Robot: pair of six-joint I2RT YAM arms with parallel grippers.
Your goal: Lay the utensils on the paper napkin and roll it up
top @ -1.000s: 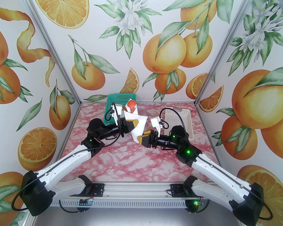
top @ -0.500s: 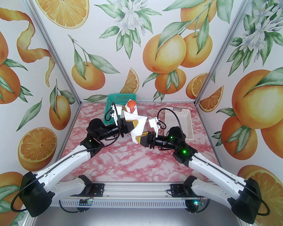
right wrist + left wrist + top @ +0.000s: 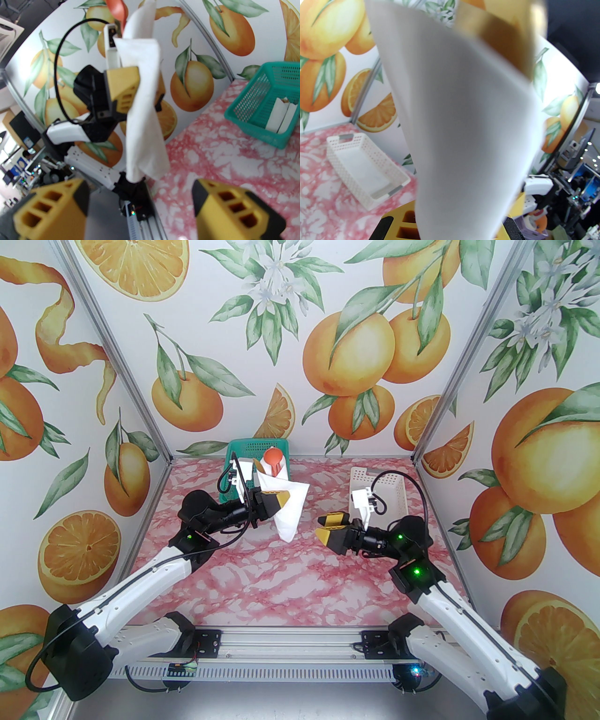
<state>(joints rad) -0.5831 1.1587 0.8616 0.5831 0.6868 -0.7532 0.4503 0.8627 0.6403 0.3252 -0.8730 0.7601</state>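
Left gripper (image 3: 282,500) clamped on the loosely rolled white paper napkin (image 3: 290,521), right gripper (image 3: 326,527) apart and empty; I'd hold firm so loose folds don't unwind.

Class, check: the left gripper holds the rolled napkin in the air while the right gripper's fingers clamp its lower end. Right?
No. The left gripper holds the rolled napkin in the air, but the right gripper has its fingers open, clear of its lower end; the right wrist view shows it.

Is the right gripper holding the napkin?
No, the right gripper is open, clear of the napkin hanging from the left gripper.
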